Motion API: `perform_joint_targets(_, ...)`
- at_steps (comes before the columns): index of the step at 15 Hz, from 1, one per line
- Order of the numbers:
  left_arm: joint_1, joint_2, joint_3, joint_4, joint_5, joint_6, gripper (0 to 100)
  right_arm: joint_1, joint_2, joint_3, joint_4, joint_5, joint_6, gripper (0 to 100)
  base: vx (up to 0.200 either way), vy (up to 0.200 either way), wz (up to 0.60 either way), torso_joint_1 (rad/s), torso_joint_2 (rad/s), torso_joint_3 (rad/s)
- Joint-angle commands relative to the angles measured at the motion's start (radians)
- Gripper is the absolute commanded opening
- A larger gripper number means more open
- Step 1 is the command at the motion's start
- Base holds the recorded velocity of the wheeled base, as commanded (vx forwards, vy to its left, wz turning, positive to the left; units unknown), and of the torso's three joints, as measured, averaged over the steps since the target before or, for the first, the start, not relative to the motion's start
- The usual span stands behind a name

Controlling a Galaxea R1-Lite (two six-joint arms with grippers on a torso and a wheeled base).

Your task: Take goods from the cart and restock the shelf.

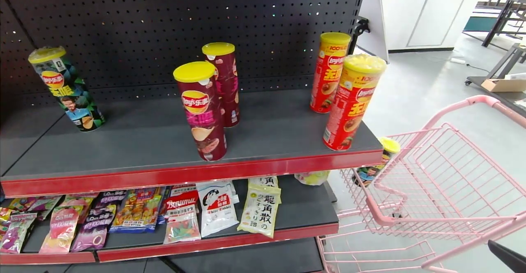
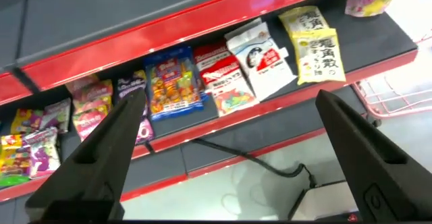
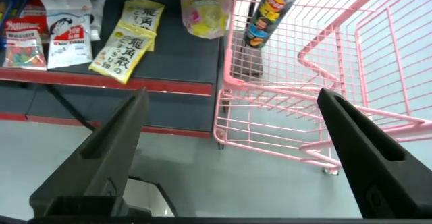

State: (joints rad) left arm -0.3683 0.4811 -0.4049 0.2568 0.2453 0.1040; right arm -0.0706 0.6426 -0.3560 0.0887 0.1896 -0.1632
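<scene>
The left gripper [image 2: 230,96] is holding its fingers [image 2: 101,156] spread wide, with nothing between them. It is hanging in front of the lower shelf [image 2: 385,45], facing a row of flat snack bags [image 2: 172,82].

The right gripper [image 3: 233,92] is likewise keeping its fingers [image 3: 358,150] fully apart and is gripping nothing. It is hanging above the floor [image 3: 182,163], near where the lower shelf's end is meeting the pink cart [image 1: 456,108].

Inside the cart, one chip can [image 3: 268,15] with a yellow lid is leaning tilted against the wire wall nearest the shelving.

On the upper shelf [image 1: 144,141], five cans are standing upright:
- A green can [image 1: 68,90] is standing at the robot's left, near the pegboard [image 1: 164,26].
- Two maroon cans [image 1: 201,110] are standing in the middle, one behind the other.
- Two red cans [image 1: 353,102] are standing at the right end, the front one just beside the red edge.
</scene>
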Motion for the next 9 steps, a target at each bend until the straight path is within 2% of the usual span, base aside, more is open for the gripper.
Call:
perform_joint_targets(1, -0.001, 0.002, 0.0, -0.001, 0.0, 0.016, 100, 0.0, 0.003, 0.0, 0.0, 0.001, 0.001, 100, 0.0, 0.0, 0.0, 0.0, 0.0, 0.0)
perform_joint_targets(2, -0.001, 0.002, 0.0, -0.001, 0.0, 0.037, 100, 0.0, 0.003, 0.0, 0.0, 0.001, -0.001, 100, 0.0, 0.0, 0.0, 0.0, 0.0, 0.0)
perform_joint_targets(3, 0.0, 0.002, 0.0, -0.001, 0.0, 0.043, 100, 0.0, 0.003, 0.0, 0.0, 0.001, -0.001, 100, 0.0, 0.0, 0.0, 0.0, 0.0, 0.0)
perform_joint_targets(6, -0.001, 0.001, 0.008, -0.001, 0.0, 0.043, 100, 0.0, 0.002, 0.0, 0.0, 0.001, -0.001, 100, -0.2, 0.0, 0.0, 0.007, 0.0, 0.001)
perform_joint_targets(9, -0.001, -0.021, 0.009, -0.001, -0.001, 0.046, 100, 0.0, 0.002, 0.0, 0.0, 0.001, -0.002, 100, 0.0, 0.0, 0.0, 0.0, 0.0, 0.0)
